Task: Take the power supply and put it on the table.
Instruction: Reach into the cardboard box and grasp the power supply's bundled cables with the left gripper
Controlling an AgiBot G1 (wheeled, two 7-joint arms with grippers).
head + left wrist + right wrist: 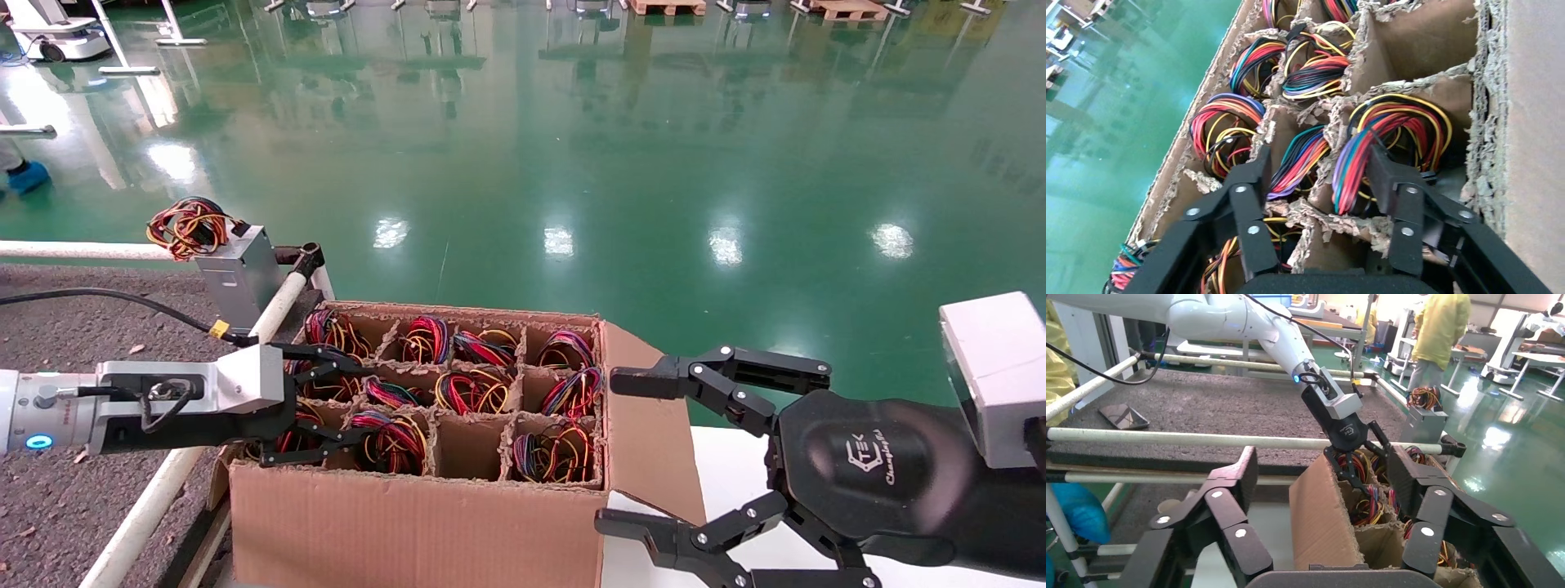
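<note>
The left end effector is reaching into the left cells of the carton, and its fingertips are disappearing among the wire coils, so whatever they touch is staying hidden. The units' metal bodies are sitting out of sight inside the cells. The right end effector is running off the near edge, its lower finger cut short.
</note>
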